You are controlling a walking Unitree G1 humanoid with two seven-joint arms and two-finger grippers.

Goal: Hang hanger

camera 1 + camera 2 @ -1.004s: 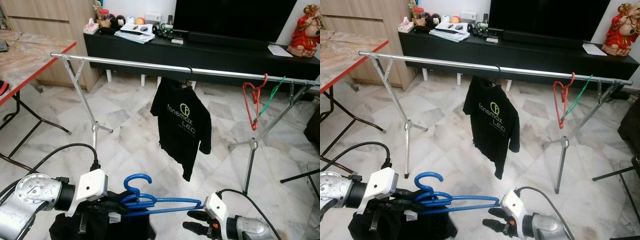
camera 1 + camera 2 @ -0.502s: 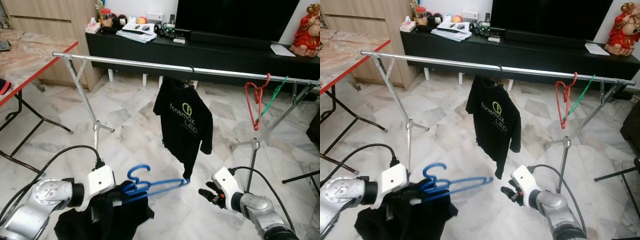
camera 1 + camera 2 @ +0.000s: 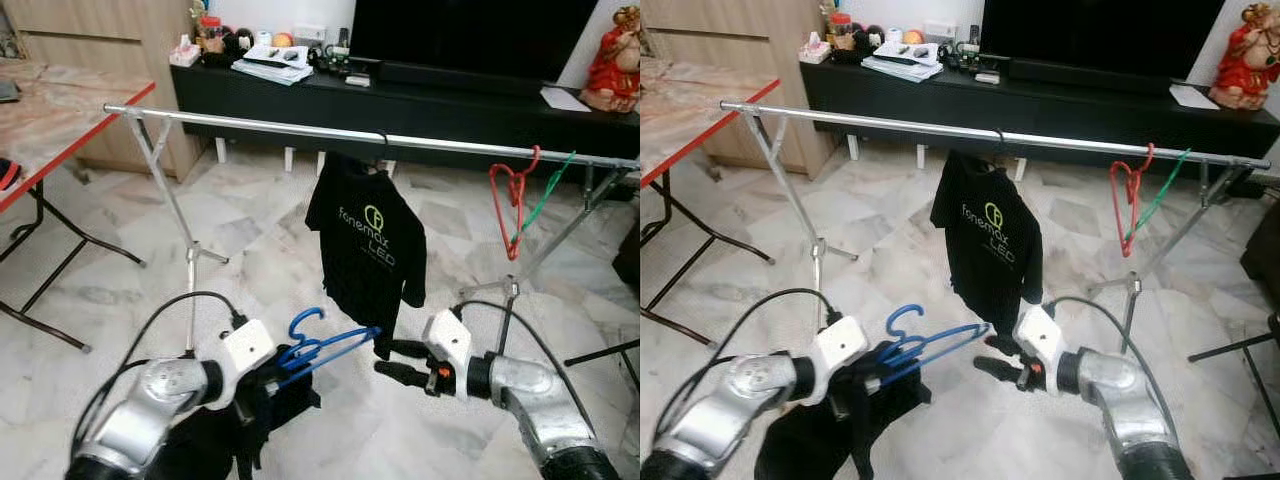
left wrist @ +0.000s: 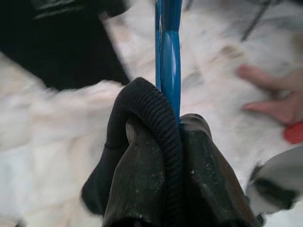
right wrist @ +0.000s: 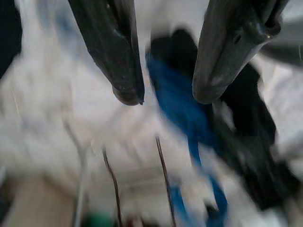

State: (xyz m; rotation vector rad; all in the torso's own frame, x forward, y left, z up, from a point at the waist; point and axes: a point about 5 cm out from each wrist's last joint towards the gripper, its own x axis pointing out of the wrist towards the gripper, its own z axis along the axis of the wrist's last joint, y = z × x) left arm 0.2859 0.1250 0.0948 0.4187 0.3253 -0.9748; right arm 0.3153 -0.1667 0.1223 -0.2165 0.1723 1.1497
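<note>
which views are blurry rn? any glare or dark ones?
Left eye view: sharp, evenly lit, with soft sheen on the marble floor and a bright highlight along the rail. Left wrist view: the closed fingers and blue hanger are crisp, the background is smeared. Right wrist view: heavy blur; the fingertips are soft and the hanger is a blue smudge. None dark.

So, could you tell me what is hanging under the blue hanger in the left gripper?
A black garment is draped below the blue hanger, bunched around the left gripper that clamps it. The hanger's lower bar and how the cloth sits on it are covered.
</note>
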